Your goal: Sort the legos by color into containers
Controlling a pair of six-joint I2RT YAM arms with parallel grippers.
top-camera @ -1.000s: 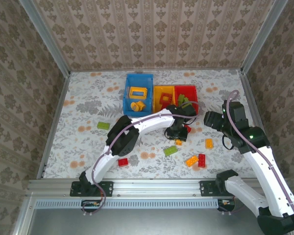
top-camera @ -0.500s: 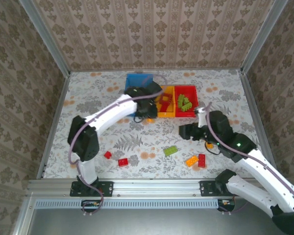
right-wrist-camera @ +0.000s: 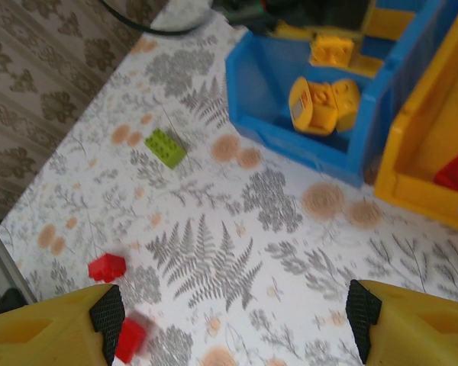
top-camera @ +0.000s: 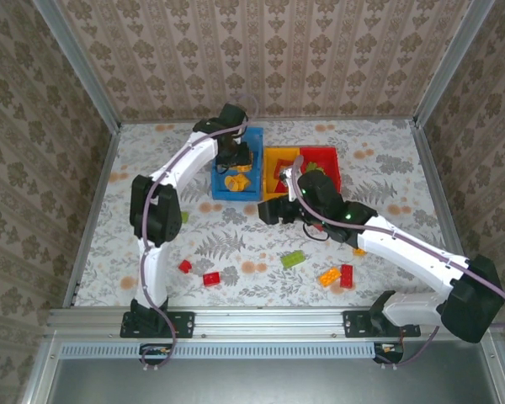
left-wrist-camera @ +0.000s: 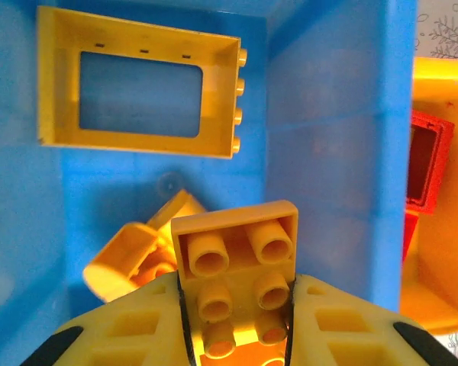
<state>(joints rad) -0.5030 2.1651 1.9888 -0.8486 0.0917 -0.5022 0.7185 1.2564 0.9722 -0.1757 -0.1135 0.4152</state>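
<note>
Since a second ago the left arm has swung away from the front of the red bin (top-camera: 336,168) to the back of the bench (top-camera: 387,168), and the right arm has come in from the right side to the middle. The left hand (top-camera: 234,156) now hangs over the blue bin (top-camera: 236,195), its fingers pinching an orange-yellow brick (left-wrist-camera: 237,259) by its two sides, with the stud-socket underside facing the wrist camera. Below it in the blue bin lie an orange-yellow frame (left-wrist-camera: 214,95) flat on the floor and a few more orange-yellow pieces (left-wrist-camera: 126,255) heaped near the front wall. The right hand (top-camera: 269,210) hovers high over the bench just in front of the orange-yellow bin (top-camera: 266,172), its fingers spread wide with nothing between them. The orange-yellow bin stands between the blue and the red one, touching both, and holds a red frame (left-wrist-camera: 424,160). Loose on the bench are a green brick (top-camera: 293,259), an orange brick (top-camera: 328,276) just beside a red brick (top-camera: 347,275), two small red bricks (top-camera: 211,279) near the left arm's base, and another green brick (right-wrist-camera: 165,147) to the left of the blue bin.
</note>
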